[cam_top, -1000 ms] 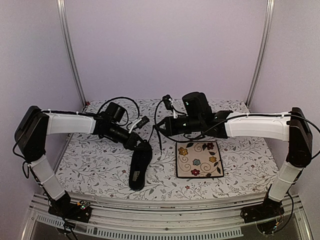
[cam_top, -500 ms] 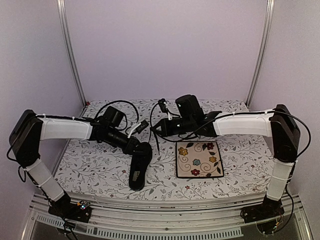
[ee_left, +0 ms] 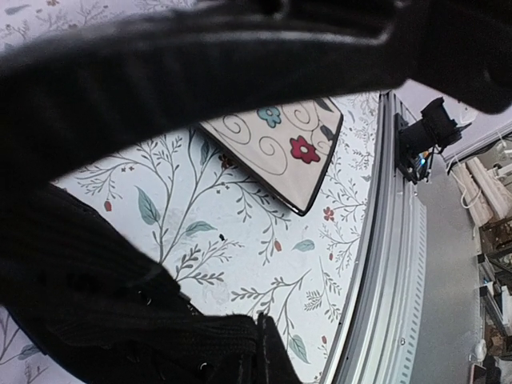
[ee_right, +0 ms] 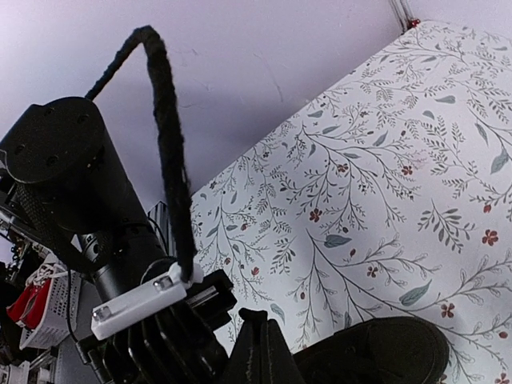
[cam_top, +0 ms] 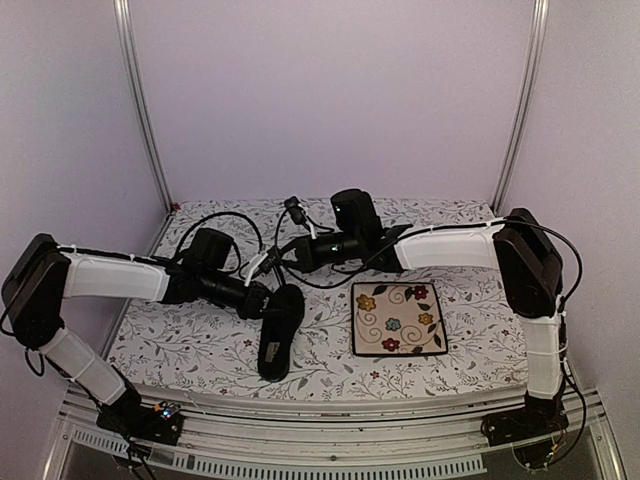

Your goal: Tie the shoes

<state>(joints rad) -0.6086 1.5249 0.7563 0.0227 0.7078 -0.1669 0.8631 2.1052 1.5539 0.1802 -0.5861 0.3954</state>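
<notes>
Two claws were close to each other at the far end of the shoe (cam_top: 279, 335). The left claw (cam_top: 266, 299) was fully closed, its fingers pressed together into one dark point. It came from the left side, and its tip touched the upper part of the shoe at the far end, where the laces are. In the left wrist view, the ribbed black fabric and small eyelets lay directly against the tip. I could not tell if a lace was pinched between the fingers, because everything there was black.

The right claw (cam_top: 288, 254) was closed too, with no gap visible between its fingers. It reached across from the right side and stood just behind the far end of the shoe. In the right wrist view, the round black end of the shoe was just beside its tip. It was not clear whether they touched.

The shoe lay on the floral table cover (cam_top: 170, 335), its length running from near to far and its near end close to the front edge. The square floral plate (cam_top: 398, 318) lay just beside it on the right, not touching.
</notes>
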